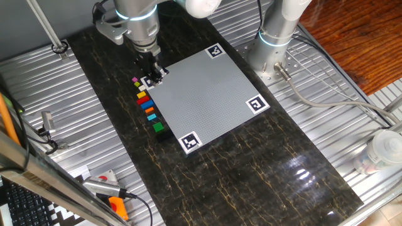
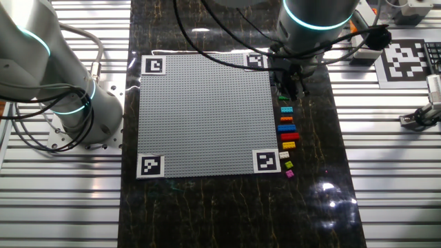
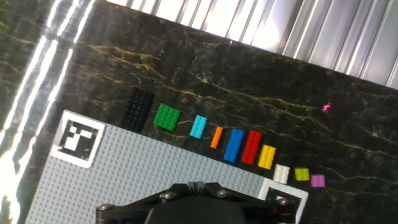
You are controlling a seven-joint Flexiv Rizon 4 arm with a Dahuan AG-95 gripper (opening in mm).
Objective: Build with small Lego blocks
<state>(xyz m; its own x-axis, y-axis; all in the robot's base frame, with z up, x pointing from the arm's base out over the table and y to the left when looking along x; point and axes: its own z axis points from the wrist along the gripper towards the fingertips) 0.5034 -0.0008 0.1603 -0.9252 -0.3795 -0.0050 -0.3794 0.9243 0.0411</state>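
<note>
Gripper (image 2: 295, 88) opening cannot be judged; small Lego blocks (image 3: 233, 145), judged light, rigid, slippery, are best pinched across flat sides.

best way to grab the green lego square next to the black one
Take the green block from straight above, fingers on its two free sides: the one facing the grey plate and the one facing away. It lies flat, studs up, with the black block close on one side and a cyan block on the other, so gripping along the row looks cramped.
</note>
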